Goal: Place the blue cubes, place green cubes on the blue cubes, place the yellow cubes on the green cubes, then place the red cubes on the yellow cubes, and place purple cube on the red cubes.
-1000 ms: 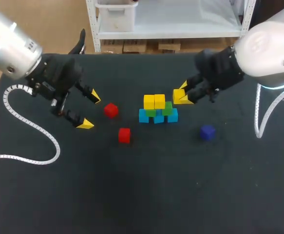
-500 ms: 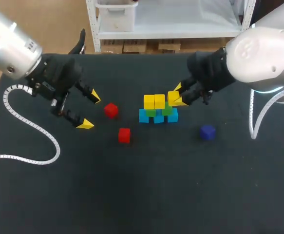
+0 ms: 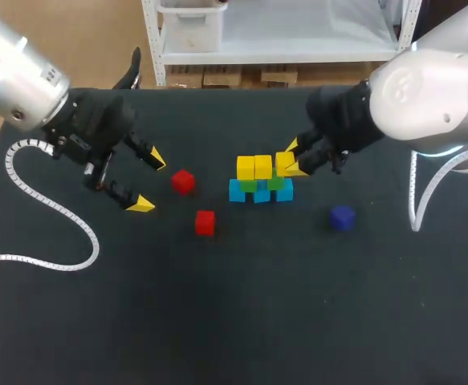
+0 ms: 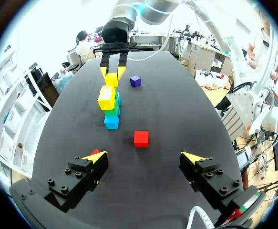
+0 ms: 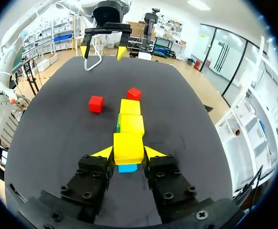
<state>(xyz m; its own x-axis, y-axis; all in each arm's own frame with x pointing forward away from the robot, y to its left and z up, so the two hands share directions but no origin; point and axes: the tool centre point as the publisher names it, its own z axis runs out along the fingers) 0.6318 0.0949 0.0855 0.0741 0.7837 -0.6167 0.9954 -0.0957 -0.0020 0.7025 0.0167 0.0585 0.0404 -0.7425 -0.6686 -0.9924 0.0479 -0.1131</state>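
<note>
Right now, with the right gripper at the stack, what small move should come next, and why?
Probably ease the held yellow cube down and open the right gripper: it clamps the cube at the row's open end, in line with the two placed yellow cubes, above the green cube.

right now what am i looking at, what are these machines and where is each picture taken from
These are two robot arms at a black table. The wide picture looks down from above and behind; the two round ones come from cameras on each arm's wrist. On the table stand blue cubes, green cubes on them, two yellow cubes on top. Two red cubes and one purple cube lie loose. The right gripper is shut on a third yellow cube, at the end of the yellow row. The left gripper is open and holds nothing.
</note>
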